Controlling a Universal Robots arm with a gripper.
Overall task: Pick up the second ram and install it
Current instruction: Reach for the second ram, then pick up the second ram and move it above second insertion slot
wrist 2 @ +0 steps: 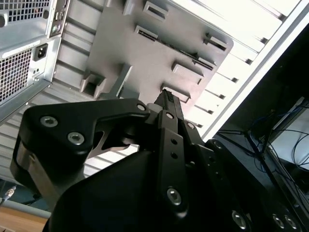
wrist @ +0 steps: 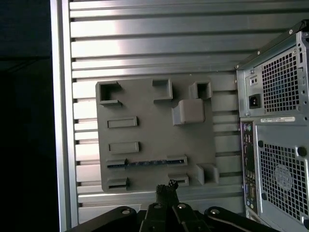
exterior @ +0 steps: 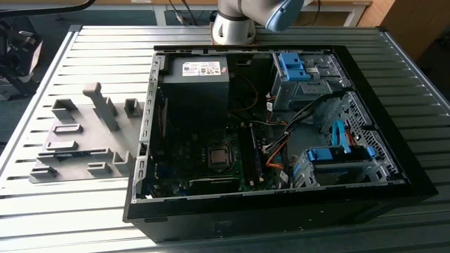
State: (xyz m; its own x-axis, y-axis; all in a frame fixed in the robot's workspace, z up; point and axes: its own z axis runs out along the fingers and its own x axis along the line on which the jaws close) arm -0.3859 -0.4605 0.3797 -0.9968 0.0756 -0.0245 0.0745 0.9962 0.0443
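In the exterior view, pickup judged not yet begun, with the second ram (exterior: 79, 154) lying in the grey fixture plate (exterior: 84, 121) beside the open computer case (exterior: 281, 132); in the second wrist view, gripper (wrist 2: 166, 98) closed, empty, above the plate; in the first wrist view, chips too small to make out.

Desk (exterior: 63, 211) is ribbed silver, fixture plate (wrist: 145, 135) plain grey. The second ram (wrist: 145, 163) is blue-green. PC case (exterior: 281, 224) is black with blue drive clips (exterior: 290, 65).
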